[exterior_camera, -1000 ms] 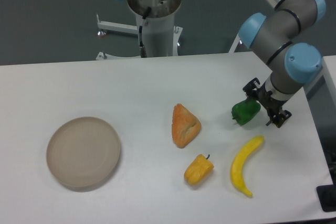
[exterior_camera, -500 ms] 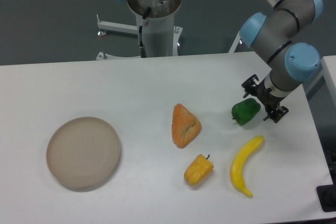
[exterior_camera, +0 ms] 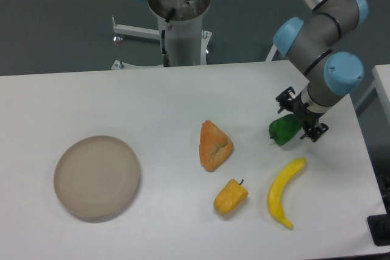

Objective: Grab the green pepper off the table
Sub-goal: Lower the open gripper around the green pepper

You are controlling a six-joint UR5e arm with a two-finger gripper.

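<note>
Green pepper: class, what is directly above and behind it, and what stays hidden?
The end effector hangs over the green pepper, covering its upper right side. The table lies beneath. The fingers do not touch it yet.

White table [exterior_camera: 152,98]: beige plate [exterior_camera: 97,176] left; orange wedge [exterior_camera: 214,145] centre; yellow pepper [exterior_camera: 230,196], banana [exterior_camera: 285,191] near right; green pepper [exterior_camera: 284,130] right.

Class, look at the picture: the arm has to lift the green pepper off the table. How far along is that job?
Done: the end effector has come above the green pepper, over its upper right side. In hand: the way down to the pepper, with the fingers still open. Left: the grasp and the lift, since the pepper appears to rest on the table, above the banana.
</note>
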